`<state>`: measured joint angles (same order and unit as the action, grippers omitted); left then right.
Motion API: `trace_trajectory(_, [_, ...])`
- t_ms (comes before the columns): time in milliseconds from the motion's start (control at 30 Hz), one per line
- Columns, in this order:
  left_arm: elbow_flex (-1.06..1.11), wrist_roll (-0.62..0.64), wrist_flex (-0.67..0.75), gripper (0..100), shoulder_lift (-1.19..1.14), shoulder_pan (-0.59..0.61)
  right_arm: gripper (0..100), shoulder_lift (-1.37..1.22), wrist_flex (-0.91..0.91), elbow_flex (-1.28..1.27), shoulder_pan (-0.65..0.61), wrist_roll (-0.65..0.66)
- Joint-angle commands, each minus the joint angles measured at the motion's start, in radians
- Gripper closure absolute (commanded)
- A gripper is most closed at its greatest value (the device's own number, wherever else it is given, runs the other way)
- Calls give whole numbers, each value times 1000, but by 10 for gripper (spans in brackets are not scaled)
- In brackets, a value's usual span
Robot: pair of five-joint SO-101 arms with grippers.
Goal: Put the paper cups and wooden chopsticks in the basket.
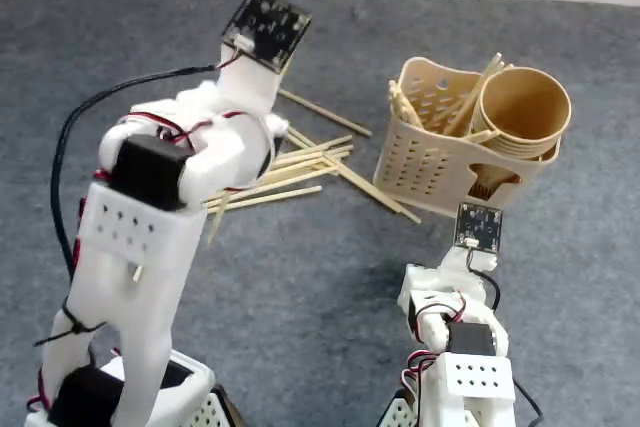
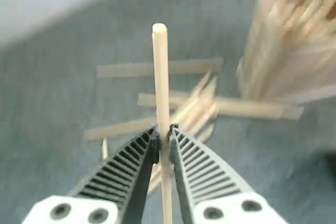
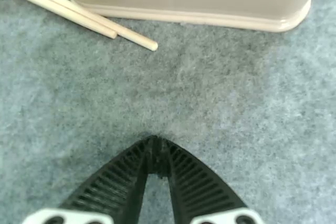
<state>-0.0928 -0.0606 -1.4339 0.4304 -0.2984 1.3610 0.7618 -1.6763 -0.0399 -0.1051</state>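
Note:
In the left wrist view my left gripper [image 2: 164,132] is shut on a single wooden chopstick [image 2: 160,72], held above a loose pile of chopsticks [image 2: 202,109] on the grey carpet. From above, that pile [image 1: 300,167] lies between the left arm and the beige basket [image 1: 430,162]. Stacked paper cups [image 1: 525,107] and several chopsticks [image 1: 470,107] stand in the basket. My right gripper [image 3: 156,144] is shut with nothing in it, low over the carpet just in front of the basket's base [image 3: 210,3]. Two chopsticks [image 3: 79,13] lie beside that base.
One lone chopstick [image 1: 325,114] lies farther back, left of the basket. Open grey carpet [image 1: 330,297] stretches between the two arm bases. The left arm's body [image 1: 170,187] covers part of the pile.

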Motion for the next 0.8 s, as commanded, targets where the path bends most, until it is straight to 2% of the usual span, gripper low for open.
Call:
trace_trajectory(0, [-176,52,115,995,28,-122,992,12,-19,-94,-5,-8])
trace_trajectory(300, [-196,54,453,995,27,-263,992,12,-19,-94,-5,-8])
trace_trajectory(500, [-196,54,623,995,27,-344,992,12,-19,-94,-5,-8])
trace_trajectory(600, [-185,54,703,995,24,-360,992,12,-19,-94,-5,-8])
trace_trajectory(767, [-65,64,934,995,-19,-360,992,12,-19,-94,-5,-8])
